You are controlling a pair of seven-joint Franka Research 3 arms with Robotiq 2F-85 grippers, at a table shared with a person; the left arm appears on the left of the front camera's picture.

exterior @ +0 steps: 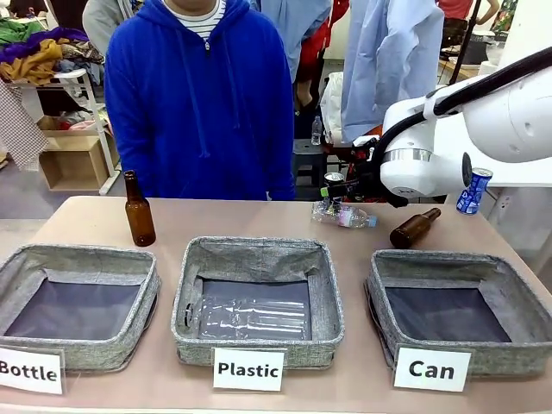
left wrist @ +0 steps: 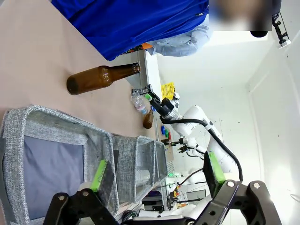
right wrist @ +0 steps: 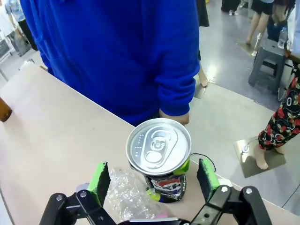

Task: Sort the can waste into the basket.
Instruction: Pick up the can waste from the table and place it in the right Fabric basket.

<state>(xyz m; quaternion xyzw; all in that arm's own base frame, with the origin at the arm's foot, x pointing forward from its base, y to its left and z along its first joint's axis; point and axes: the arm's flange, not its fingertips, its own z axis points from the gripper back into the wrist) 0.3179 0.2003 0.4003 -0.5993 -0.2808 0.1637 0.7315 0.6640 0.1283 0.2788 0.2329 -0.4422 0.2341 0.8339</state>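
Standing near the far edge of the table (exterior: 259, 220), the black can (right wrist: 159, 147) sits between the wide-open jaws of the right gripper (right wrist: 153, 178), with a crushed clear bottle (right wrist: 122, 187) just beside it. The blue-and-white can (exterior: 473, 191) stands at 1 o'clock from the Can basket (exterior: 440, 259), which has open room inside. The left gripper (left wrist: 157, 172) hangs with its jaws apart, holding nothing.

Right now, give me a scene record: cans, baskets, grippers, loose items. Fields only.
right gripper: open, jaws either side of the upright black can
left gripper: open, left of Bottle basket
blue-and-white can: far right, outside every basket
Can basket: no cans in it
Plastic basket: one clear bottle inside
loose on table: crumpled bottle beside black can; lying brown bottle; upright brown bottle
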